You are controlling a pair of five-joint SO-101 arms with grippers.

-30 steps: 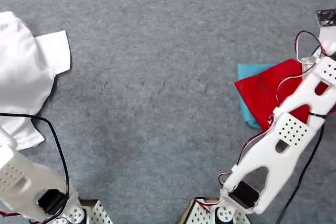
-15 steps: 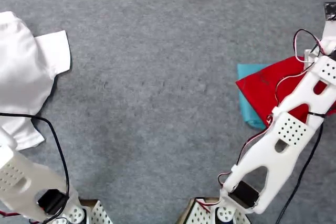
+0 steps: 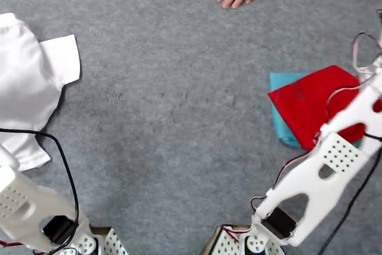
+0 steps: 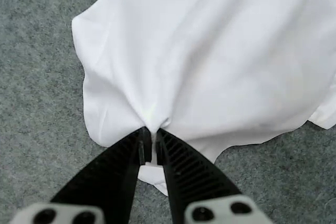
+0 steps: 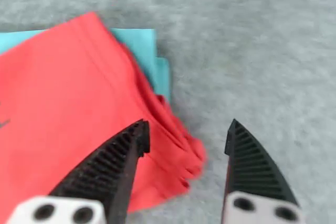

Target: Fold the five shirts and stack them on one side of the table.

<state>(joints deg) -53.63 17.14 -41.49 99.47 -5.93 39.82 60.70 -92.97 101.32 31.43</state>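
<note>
A red shirt [image 3: 304, 103] covers a teal shirt [image 3: 279, 83]. The left end effector [image 4: 152, 132] clamps the white shirt [image 4: 220, 51]; the right end effector [image 5: 188, 127] hangs spread above.

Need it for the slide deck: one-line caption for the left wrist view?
Left gripper shut on a bunched fold of the white shirt, which lies spread on the grey table.

Robotics test bench: a table [image 3: 179, 88] covered edge to edge in grey felt-like cloth carries two white arms with perforated plastic shells at its near edge, the left arm [image 3: 24, 207] and the right arm [image 3: 322, 171], with loose black, red and white wiring [image 3: 59, 153] trailing from them.
</note>
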